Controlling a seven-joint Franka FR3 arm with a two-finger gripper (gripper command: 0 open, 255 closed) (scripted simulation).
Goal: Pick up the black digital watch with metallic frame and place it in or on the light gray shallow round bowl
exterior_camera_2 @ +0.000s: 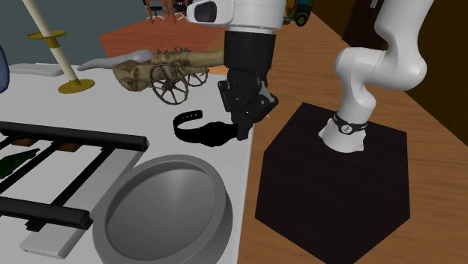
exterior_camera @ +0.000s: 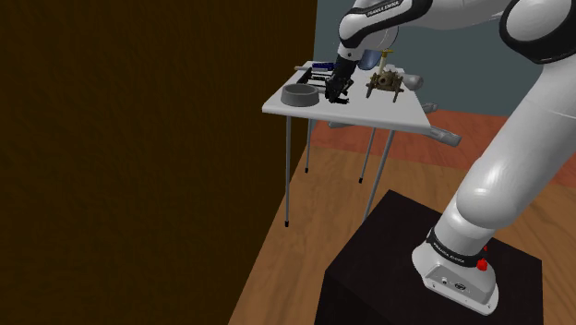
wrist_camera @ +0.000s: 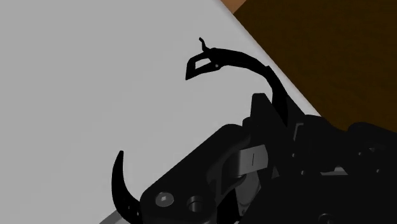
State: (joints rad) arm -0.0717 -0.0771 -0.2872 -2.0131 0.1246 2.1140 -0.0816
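The black watch [exterior_camera_2: 192, 124] lies near the edge of the pale grey table [exterior_camera_2: 112, 124], its curved straps [wrist_camera: 256, 64] arching up on either side. My black gripper [exterior_camera_2: 241, 129] comes straight down on the watch's case and looks shut on it, at table level. In the wrist view the gripper [wrist_camera: 254, 175] merges with the dark case, and a metallic bit shows there. The grey shallow round bowl [exterior_camera_2: 165, 214] sits on the same table, a short way from the watch. In the shoulder view the gripper [exterior_camera: 336, 92] is just right of the bowl [exterior_camera: 300, 94].
A brass toy cannon [exterior_camera_2: 161, 75] stands behind the watch. A black rack [exterior_camera_2: 67, 157] with a green bottle [exterior_camera_2: 15, 161] lies beside the bowl, and a candlestick [exterior_camera_2: 66, 75] stands further back. The table edge [wrist_camera: 267, 63] runs close to the watch. My black stand [exterior_camera: 415, 268] sits on the wooden floor.
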